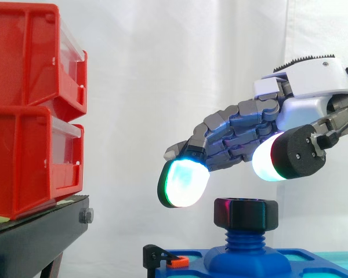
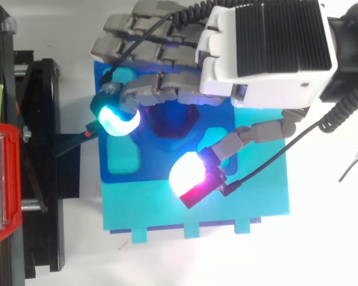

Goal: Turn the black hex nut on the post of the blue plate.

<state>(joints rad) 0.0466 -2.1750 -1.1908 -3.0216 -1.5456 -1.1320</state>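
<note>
place: robot lab test bench | evidence: white curtain (image 1: 162, 69) behind (whole backdrop), stacked red bins (image 1: 17, 156) on black stand (image 1: 40, 229) at frame left

I see two red bins (image 1: 23, 116) stacked on the black stand (image 1: 40, 229) at the side view's left, with the white curtain (image 1: 162, 69) hanging behind them.

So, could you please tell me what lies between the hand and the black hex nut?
Nothing. In the side view, a bare gap separates the glowing pads of the hand from the black hex nut, with just white curtain behind.
</note>
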